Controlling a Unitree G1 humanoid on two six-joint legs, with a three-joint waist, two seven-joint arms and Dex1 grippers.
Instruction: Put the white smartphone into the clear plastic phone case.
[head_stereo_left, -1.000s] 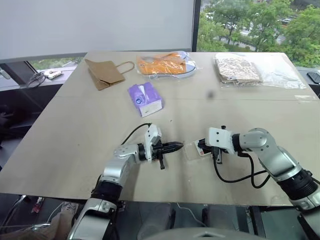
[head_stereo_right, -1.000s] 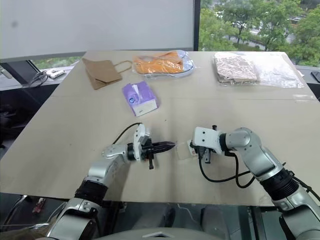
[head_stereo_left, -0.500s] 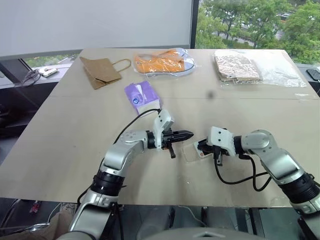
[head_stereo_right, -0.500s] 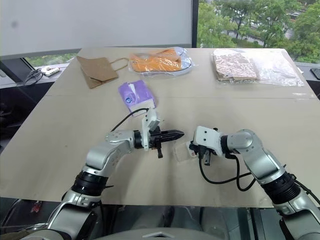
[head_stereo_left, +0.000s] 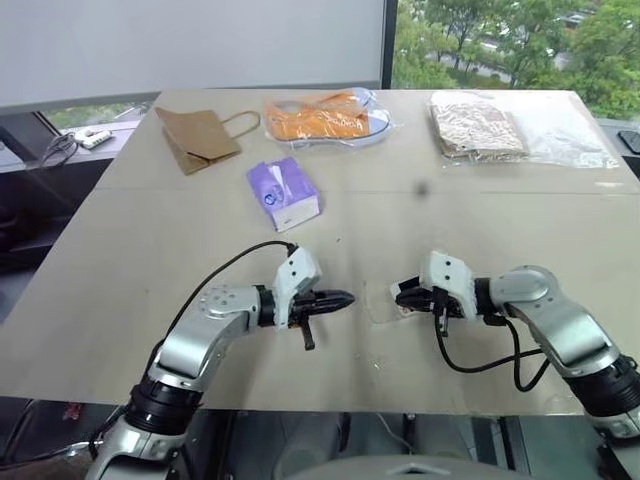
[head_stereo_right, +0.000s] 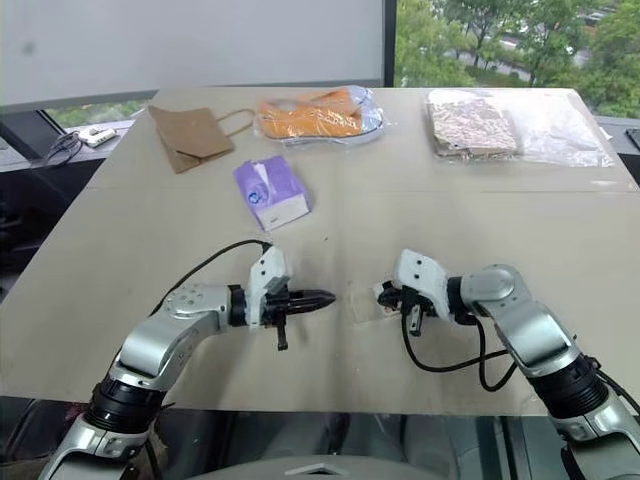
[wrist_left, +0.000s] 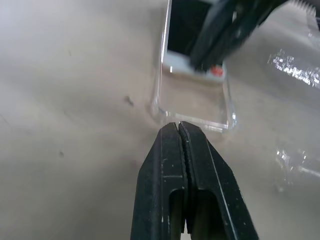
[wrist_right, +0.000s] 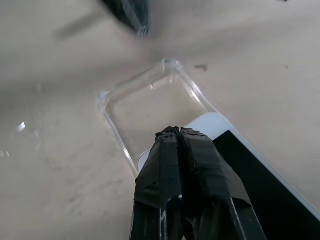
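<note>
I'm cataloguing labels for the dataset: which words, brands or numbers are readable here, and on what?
None can be read.
Purple tissue pack: white print on top, too small to read.
Brown paper bag: no print visible.
White smartphone: screen dark, no visible marking.
Clear plastic phone case: no visible marking.

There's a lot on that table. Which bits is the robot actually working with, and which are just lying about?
Part of the job:
- white smartphone, partly in the case
- clear plastic phone case

Just lying about:
- purple tissue pack
- brown paper bag
- orange item in a clear bag
- patterned item in a clear bag
</note>
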